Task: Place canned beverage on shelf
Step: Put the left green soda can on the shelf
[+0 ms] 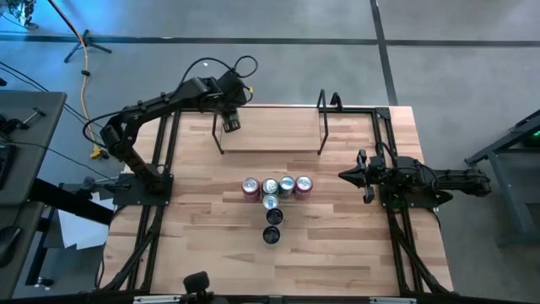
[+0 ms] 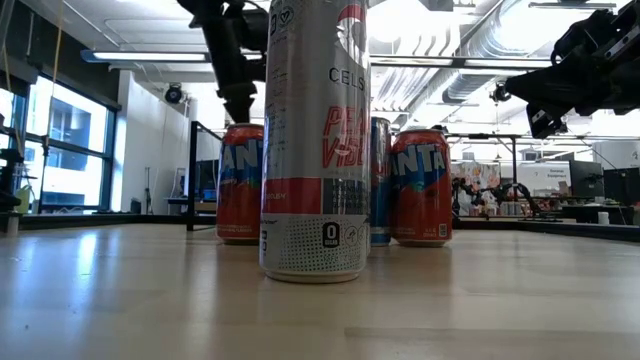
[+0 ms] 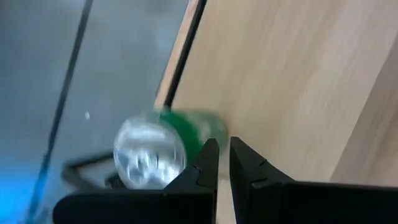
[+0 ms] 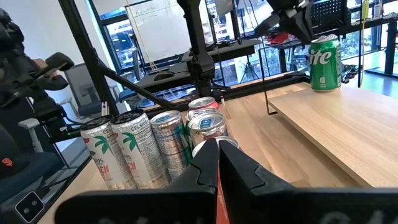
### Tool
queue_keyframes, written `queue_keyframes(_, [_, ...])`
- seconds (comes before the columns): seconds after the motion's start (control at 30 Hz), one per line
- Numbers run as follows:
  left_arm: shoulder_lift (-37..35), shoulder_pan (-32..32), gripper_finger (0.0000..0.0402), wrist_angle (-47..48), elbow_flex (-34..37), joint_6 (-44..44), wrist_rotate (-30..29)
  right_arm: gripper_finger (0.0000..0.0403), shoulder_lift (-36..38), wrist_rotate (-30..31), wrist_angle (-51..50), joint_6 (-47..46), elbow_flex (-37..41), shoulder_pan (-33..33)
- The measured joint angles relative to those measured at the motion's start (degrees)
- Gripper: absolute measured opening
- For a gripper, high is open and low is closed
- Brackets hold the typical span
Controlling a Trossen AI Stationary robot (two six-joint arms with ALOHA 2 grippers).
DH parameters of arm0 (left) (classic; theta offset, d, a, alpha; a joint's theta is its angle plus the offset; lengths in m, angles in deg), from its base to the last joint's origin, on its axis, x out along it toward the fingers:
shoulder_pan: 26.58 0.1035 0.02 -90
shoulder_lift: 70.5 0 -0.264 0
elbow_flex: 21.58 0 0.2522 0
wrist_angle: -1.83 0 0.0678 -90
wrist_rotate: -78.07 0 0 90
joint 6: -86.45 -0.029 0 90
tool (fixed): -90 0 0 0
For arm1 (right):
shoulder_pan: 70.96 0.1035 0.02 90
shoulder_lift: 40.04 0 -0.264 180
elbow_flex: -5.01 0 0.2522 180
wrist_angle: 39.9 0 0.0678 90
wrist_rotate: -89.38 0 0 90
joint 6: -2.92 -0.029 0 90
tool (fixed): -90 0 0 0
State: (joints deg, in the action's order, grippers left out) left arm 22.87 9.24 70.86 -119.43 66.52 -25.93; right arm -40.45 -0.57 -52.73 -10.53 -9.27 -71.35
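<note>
Your green can (image 4: 325, 63) stands upright on the shelf (image 1: 270, 135), at that board's left end beside the black wire upright (image 1: 218, 135) there (the right wrist view shows it plainly; from above the left arm covers it). The left tool (image 1: 231, 123) hovers just over that can with its fingers (image 3: 208, 163) drawn narrow, nearly together, holding nothing; in its own wrist view the can's silver top sits just beside the fingertips.

In front of the shelf, near the middle of the surface (image 1: 337, 245), you have the other cans: a row of four (image 1: 277, 187) running side to side, red ones at its ends, and three more (image 1: 272, 218) lined up from that row toward the front edge. In the low view the nearest of these is a tall silver can (image 2: 315, 140), with two orange-red cans (image 2: 420, 187) behind it.

The right tool (image 1: 344, 176) waits at the right side of the surface, level with the row of four and well clear of it, fingers pinched together and empty.
</note>
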Motion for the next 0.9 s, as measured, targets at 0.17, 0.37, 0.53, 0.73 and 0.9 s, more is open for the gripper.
queue_keyframes(0.17, [-0.39, -0.54, 0.0000, 5.26, 0.03, 1.48, 3.56, 0.0000, 0.00, -0.01, 0.00, -0.01, -0.01, -0.01])
queue_keyframes(0.37, [-5.75, -1.68, 0.0000, 2.65, 0.02, 1.85, -0.74, 0.0000, 0.00, 0.00, 0.00, 0.00, -0.01, 0.00])
queue_keyframes(0.53, [-14.07, 2.28, 0.0000, 1.44, -0.02, 6.13, 4.50, 0.0000, 0.00, 0.01, 0.00, 0.00, 0.00, 0.00])
queue_keyframes(0.73, [-24.17, 13.07, 0.0000, -8.97, 9.75, 15.54, 11.22, 0.0000, 0.00, 0.01, 0.00, 0.00, 0.00, -0.01])
queue_keyframes(0.9, [-27.98, 19.97, 0.0000, -17.55, 23.57, 25.36, 18.27, 0.0000, 0.00, 0.01, -0.01, 0.00, -0.01, 0.00])
